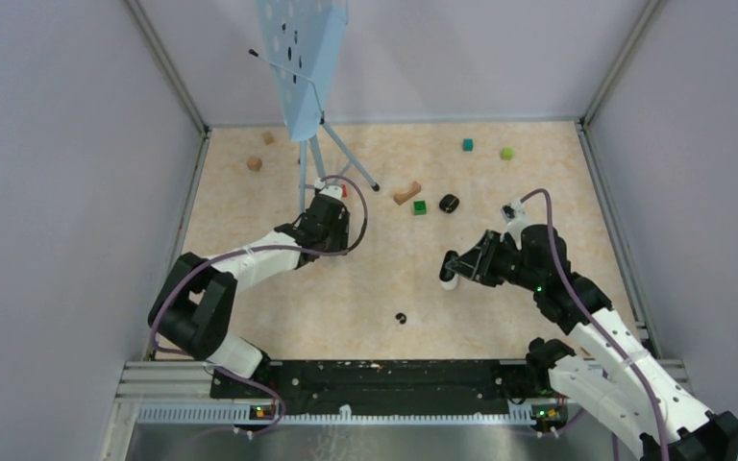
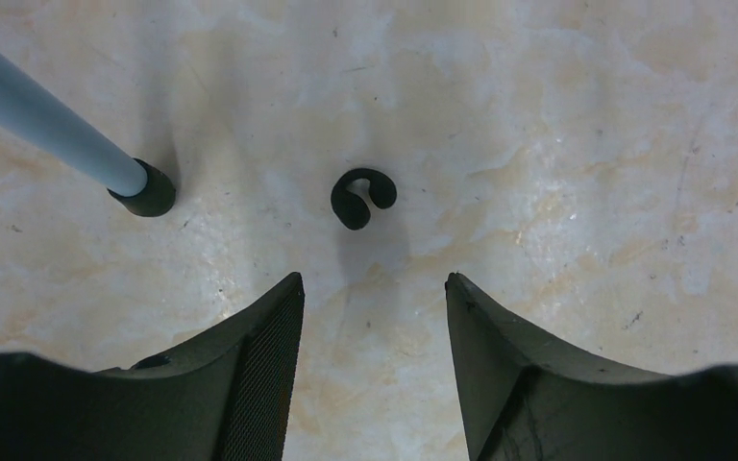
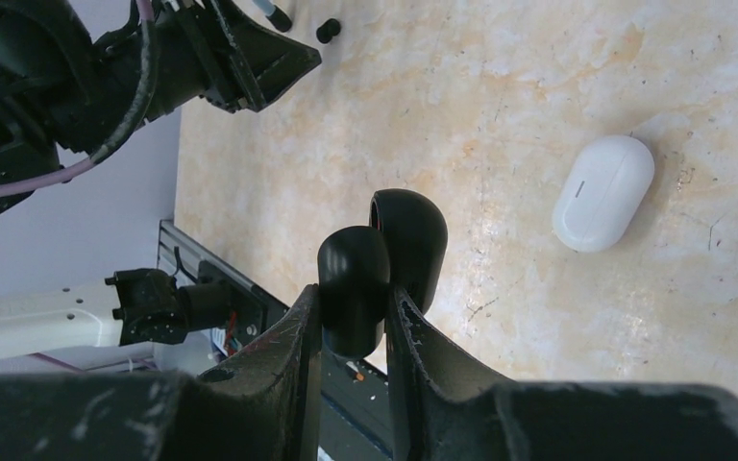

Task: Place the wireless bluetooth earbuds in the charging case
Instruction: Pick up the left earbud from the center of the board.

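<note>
**A:** Our left gripper (image 2: 373, 280) stands wide open with nothing in it.

**B:** And the bud we want?

**A:** The black C-shaped earbud (image 2: 362, 198) lies on the table (image 2: 586, 144) straight ahead, just past the fingertips on the far side and centred on the gap. The stand foot (image 2: 144, 189) sits to its left. We see the curl open toward the gripper.

**B:** So we judge the left arm nearer. The right one?

**A:** Our right gripper (image 3: 354, 293) is clamped on the black charging case (image 3: 408, 240), which looks hinged open, well to the right. A white case (image 3: 602, 192) lies beside it. A second black bud (image 1: 401, 318) lies nearer us, between the arms.
</note>
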Controlling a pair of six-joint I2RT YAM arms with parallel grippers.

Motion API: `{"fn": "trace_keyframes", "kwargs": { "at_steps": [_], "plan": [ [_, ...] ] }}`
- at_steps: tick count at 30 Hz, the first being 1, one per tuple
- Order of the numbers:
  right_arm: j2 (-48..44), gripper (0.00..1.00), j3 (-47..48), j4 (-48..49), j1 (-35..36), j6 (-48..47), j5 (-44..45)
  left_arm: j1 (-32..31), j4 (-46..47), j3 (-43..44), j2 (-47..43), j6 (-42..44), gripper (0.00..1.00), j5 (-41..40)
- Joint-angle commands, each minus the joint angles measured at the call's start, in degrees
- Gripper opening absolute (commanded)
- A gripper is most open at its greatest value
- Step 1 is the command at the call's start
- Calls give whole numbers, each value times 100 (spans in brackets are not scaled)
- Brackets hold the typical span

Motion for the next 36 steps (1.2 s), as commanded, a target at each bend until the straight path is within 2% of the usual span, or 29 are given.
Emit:
{"fn": "trace_keyframes", "kwargs": {
  "at_steps": [1, 8, 12, 20, 24, 26, 31, 36],
  "plan": [
    [-163, 0, 23, 66, -51, 5, -29, 141, 533, 238, 168, 42, 61, 215],
    [-188, 0, 7, 92, -51, 77, -75, 268, 1031, 228, 627, 117, 61, 486],
    [-202, 0, 53, 6, -51, 65, -42, 286, 847, 490, 979, 175, 61, 913],
    [-225, 0, 60, -51, -51, 114, 27, 160, 831, 338, 823, -153, 58, 2392],
    [-164, 0, 95, -43, -51, 125, 23, 29, 597, 265, 729, -334, 60, 3123],
    [-121, 0, 142, -46, -49, 117, 6, 21, 352, 241, 542, -452, 60, 3134],
    [-41, 0, 228, -79, -44, 65, -12, 26, 434, -47, -263, -571, 60, 2548],
    [-44, 0, 178, -6, -50, 125, -77, 15, 177, 329, 24, 50, 58, 2254]
  ]
}}
